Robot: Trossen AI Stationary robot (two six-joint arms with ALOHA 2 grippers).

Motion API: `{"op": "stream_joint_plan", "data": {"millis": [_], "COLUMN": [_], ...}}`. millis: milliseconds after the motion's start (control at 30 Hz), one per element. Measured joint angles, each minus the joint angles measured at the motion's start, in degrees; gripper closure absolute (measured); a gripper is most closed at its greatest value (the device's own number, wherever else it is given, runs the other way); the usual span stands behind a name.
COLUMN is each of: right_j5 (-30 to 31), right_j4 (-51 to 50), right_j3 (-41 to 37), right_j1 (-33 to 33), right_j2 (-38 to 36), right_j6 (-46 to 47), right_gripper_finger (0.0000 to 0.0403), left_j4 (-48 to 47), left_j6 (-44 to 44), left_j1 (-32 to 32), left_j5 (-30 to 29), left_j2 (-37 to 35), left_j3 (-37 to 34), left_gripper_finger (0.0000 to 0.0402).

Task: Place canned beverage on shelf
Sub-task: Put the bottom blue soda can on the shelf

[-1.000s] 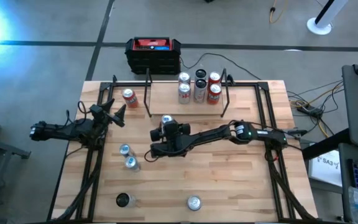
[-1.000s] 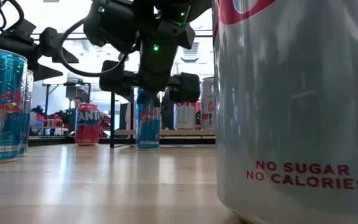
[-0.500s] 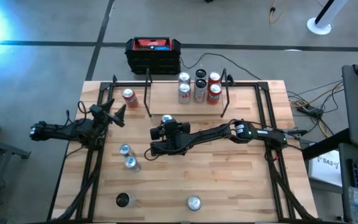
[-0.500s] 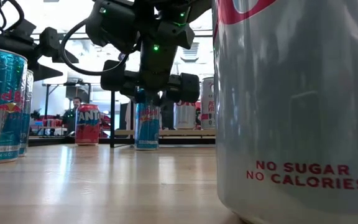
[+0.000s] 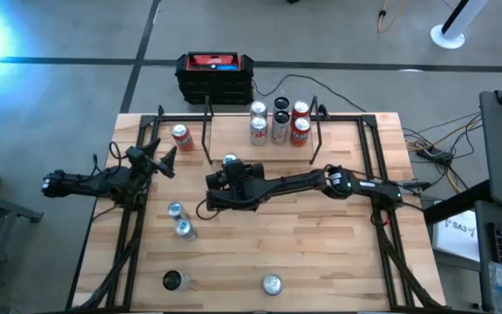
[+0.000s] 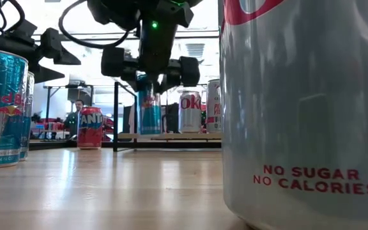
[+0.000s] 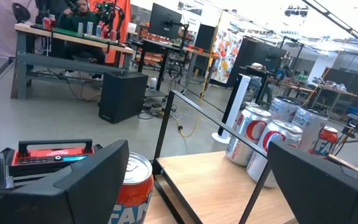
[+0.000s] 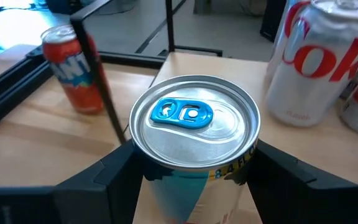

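Blue can gripped and raised above the wooden table

The blue can [image 6: 148, 110] is clamped between the right gripper [image 5: 227, 171] fingers, clear of the light plank table [image 5: 321, 253], toward 12 o'clock near the shelf [image 6: 171, 136]. The left gripper [image 5: 153, 160], at 9 o'clock, is held wide apart. Desks and monitors are seen in the room behind.

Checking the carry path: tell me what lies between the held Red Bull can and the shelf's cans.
High view: only bare shelf board between the Red Bull can in the right gripper and the Coke cans.
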Motion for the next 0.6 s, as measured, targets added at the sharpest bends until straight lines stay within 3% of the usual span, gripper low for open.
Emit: {"op": "stream_joint_plan", "data": {"millis": [600], "right_j5": [-0.8], "right_j4": [0.2], "right_j3": [2.1], "right_j1": [-5.4], "right_j2": [0.0], "right_j6": [-1.4], "right_gripper_finger": [0.0172], "left_j4": [0.0], "left_j6": [0.0], "left_j1": [0.0], "left_j5": [0.0], "left_j2": [0.0], "left_j3": [0.0], "left_gripper_finger": [0.0033]}}
